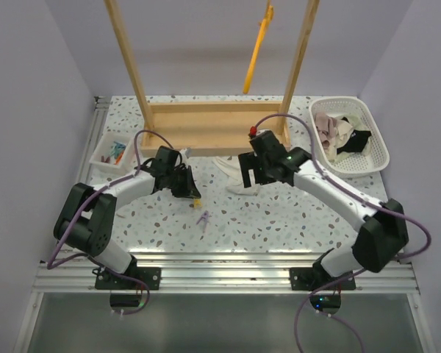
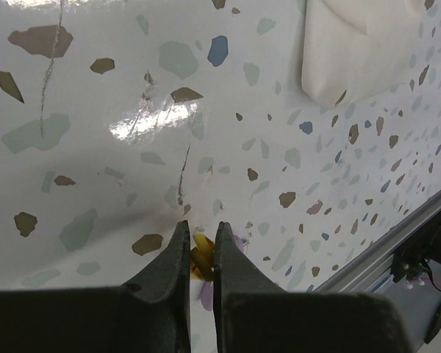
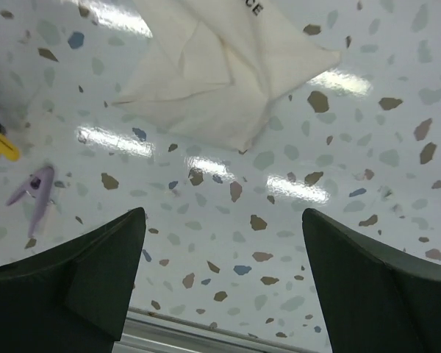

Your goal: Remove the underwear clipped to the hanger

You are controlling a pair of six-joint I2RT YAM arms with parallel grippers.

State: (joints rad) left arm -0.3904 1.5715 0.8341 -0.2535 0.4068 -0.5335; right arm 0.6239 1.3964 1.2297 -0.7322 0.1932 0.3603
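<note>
The yellow-orange hanger (image 1: pixel 257 48) hangs bare from the top of the wooden rack. The white underwear (image 1: pixel 228 170) lies limp on the table in front of the rack; it also shows in the right wrist view (image 3: pixel 220 73) and the left wrist view (image 2: pixel 353 51). My left gripper (image 1: pixel 191 193) is low over the table, left of the underwear, shut on a small yellow clip (image 2: pixel 201 259) between its fingertips (image 2: pixel 182 243). My right gripper (image 1: pixel 246 176) is open and empty (image 3: pixel 222 217), well above the table at the underwear's near right edge.
A purple clip (image 1: pixel 203 219) lies on the table near the left gripper, and shows in the right wrist view (image 3: pixel 37 193). The wooden rack frame (image 1: pixel 213 125) stands behind. A white slotted basket (image 1: pixel 380 132) of cloths is at right. A small tray (image 1: pixel 103 156) of clips is at left.
</note>
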